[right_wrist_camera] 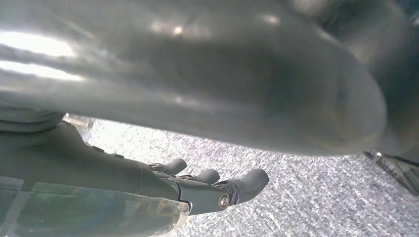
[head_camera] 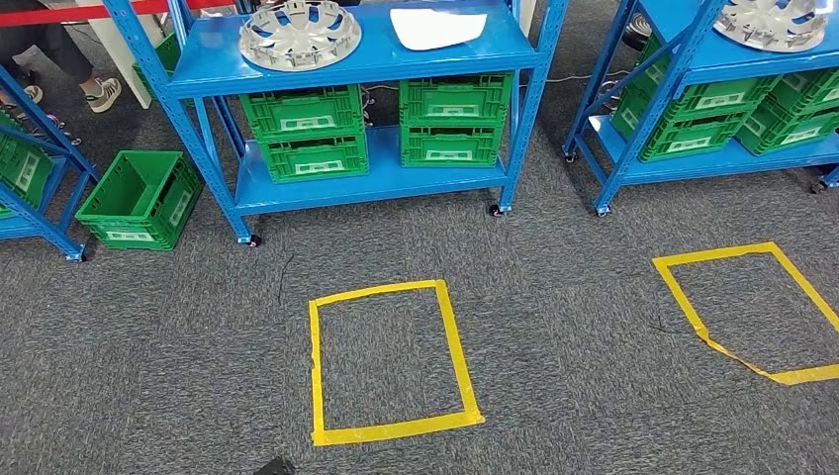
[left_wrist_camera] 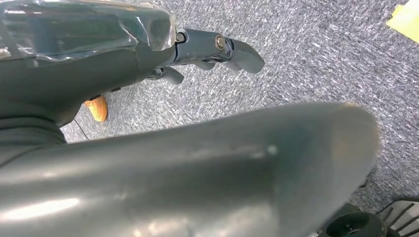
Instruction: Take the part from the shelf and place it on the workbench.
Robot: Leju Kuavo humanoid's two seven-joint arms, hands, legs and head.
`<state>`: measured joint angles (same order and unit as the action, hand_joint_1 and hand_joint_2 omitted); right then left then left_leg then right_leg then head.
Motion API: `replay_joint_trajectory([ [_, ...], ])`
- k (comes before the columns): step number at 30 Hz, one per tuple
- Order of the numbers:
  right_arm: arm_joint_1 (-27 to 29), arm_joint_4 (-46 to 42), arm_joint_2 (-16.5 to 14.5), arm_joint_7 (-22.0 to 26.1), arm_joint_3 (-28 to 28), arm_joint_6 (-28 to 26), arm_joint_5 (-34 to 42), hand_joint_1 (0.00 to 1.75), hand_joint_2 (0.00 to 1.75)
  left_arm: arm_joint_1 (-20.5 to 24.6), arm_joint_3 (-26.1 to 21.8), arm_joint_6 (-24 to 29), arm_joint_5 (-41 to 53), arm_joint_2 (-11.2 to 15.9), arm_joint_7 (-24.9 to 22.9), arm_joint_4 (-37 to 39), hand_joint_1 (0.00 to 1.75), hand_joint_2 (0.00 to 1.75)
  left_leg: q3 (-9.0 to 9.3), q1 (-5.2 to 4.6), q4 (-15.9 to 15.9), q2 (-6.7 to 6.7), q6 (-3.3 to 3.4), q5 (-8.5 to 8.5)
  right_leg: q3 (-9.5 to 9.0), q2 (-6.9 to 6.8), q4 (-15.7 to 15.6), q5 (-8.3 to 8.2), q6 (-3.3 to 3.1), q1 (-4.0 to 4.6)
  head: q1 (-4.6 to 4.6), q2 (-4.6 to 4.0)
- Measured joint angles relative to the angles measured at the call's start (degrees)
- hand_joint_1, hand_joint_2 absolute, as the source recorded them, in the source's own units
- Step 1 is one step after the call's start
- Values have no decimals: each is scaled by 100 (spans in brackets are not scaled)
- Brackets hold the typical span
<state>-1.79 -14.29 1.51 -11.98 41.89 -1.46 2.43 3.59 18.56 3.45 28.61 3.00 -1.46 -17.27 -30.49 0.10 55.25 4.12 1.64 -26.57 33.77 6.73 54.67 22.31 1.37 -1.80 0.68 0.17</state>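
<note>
A silver wheel cover [head_camera: 300, 35] lies flat on the top board of the blue shelf [head_camera: 376, 64] straight ahead, left of a white sheet [head_camera: 436, 27]. A second silver wheel cover [head_camera: 773, 22] lies on the blue shelf [head_camera: 712, 61] at the far right. My left hand [left_wrist_camera: 188, 47] hangs over grey carpet with its fingers stretched out and nothing in it. My right hand [right_wrist_camera: 197, 190] hangs the same way over the carpet, fingers apart and holding nothing.
Green crates [head_camera: 312, 134] fill the lower shelf boards, and one green crate [head_camera: 139, 198] stands on the floor at the left. Two yellow tape rectangles [head_camera: 391, 430] [head_camera: 693, 307] mark the carpet. A person's shoe [head_camera: 102, 94] shows at the far left.
</note>
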Motion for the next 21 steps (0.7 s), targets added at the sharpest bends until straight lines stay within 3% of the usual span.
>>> replay_joint_trajectory([
  [21,-63,-7,2,-98,127,-25,-187,0,0,-37,130,155,-449,9,-3,-2,0,0,-10,49,0,0,-9,0,21,0,10,-3,-3,43,0,0],
])
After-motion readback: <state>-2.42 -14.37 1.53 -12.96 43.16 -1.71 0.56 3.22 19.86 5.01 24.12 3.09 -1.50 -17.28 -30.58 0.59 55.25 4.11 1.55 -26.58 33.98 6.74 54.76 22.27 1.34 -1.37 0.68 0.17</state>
